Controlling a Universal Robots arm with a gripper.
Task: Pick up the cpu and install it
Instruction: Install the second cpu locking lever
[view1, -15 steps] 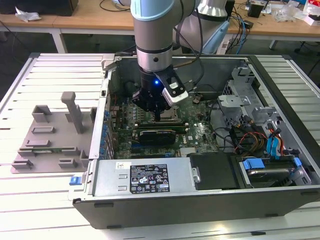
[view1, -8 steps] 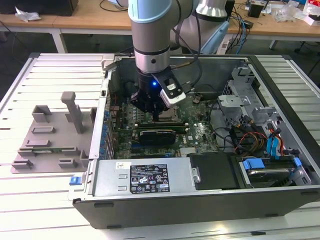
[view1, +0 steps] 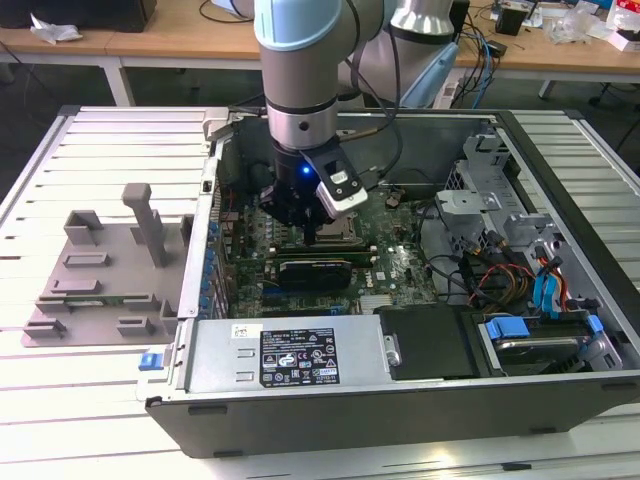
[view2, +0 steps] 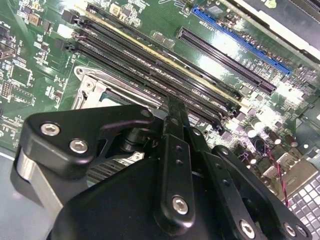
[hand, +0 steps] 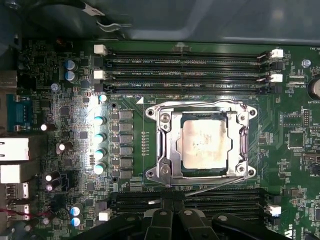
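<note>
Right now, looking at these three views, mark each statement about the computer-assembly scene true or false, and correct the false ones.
1. The cpu lies inside the metal socket frame on the motherboard. True.
2. The gripper hangs over the grey fixture tray. False: it is inside the open computer case, above the motherboard.
3. Memory slots run along the socket frame. True.
4. The cpu sits on the fixture tray. False: it is in the socket.
5. The computer case is closed. False: its side is open.

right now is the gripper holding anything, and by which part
Nothing seems held. The cpu lies in its socket on the motherboard, apart from the gripper.
</note>
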